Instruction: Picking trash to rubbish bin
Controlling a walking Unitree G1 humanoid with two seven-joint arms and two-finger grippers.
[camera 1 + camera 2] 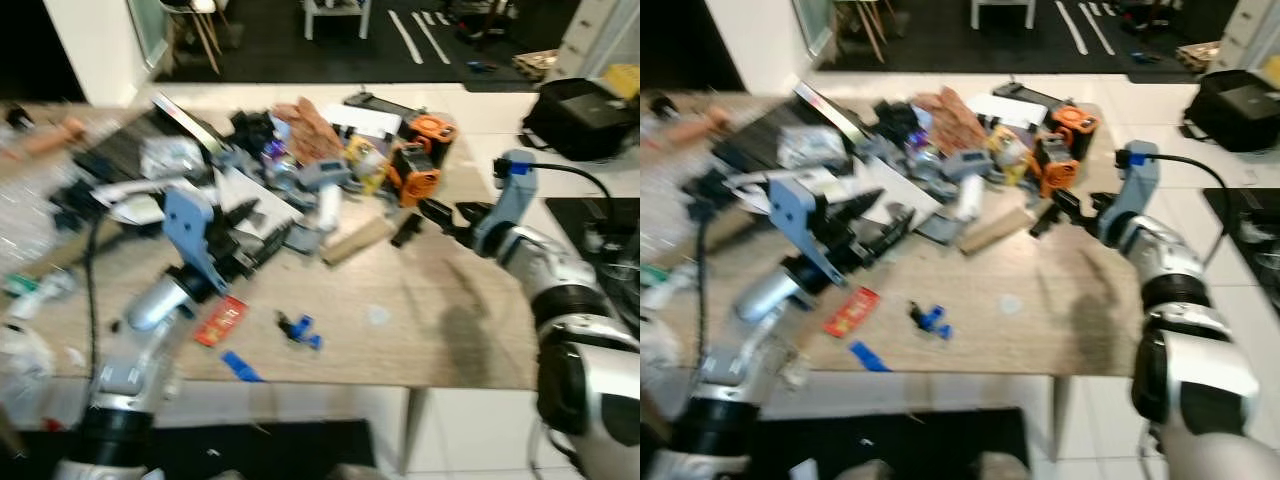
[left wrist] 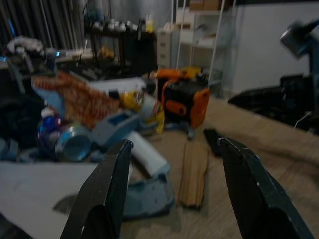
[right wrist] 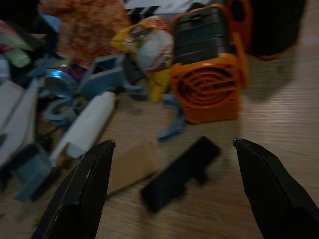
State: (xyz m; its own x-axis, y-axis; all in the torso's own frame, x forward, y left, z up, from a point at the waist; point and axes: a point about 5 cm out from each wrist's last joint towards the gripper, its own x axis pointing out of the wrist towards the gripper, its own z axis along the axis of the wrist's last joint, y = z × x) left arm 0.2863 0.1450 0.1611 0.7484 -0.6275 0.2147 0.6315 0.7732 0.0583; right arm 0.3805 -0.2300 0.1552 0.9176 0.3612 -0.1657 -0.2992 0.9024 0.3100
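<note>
Both arms up over the counter (image 1: 440, 340), nothing gripped yet. Right gripper (image 3: 174, 191) has jaws spread wide and empty, lined up on the flat black piece (image 3: 179, 172) lying just in front of the orange tool (image 3: 209, 84), toward the counter's right edge. Left gripper (image 2: 174, 194) also wide and empty, pointing at the wooden block (image 2: 194, 172) and white tube (image 2: 147, 154) at the near side of the trash pile (image 1: 310, 160), which runs along the far half of the counter. Red wrapper (image 1: 220, 320) and blue bits (image 1: 300, 328) lie loose near the front edge. Bin location: can't tell. Risks, my read: black piece is thin and flat, so jaws may skid off it or shove it into the orange tool; views are blurred, so aim could be off; left arm could sweep clutter off the edge.
</note>
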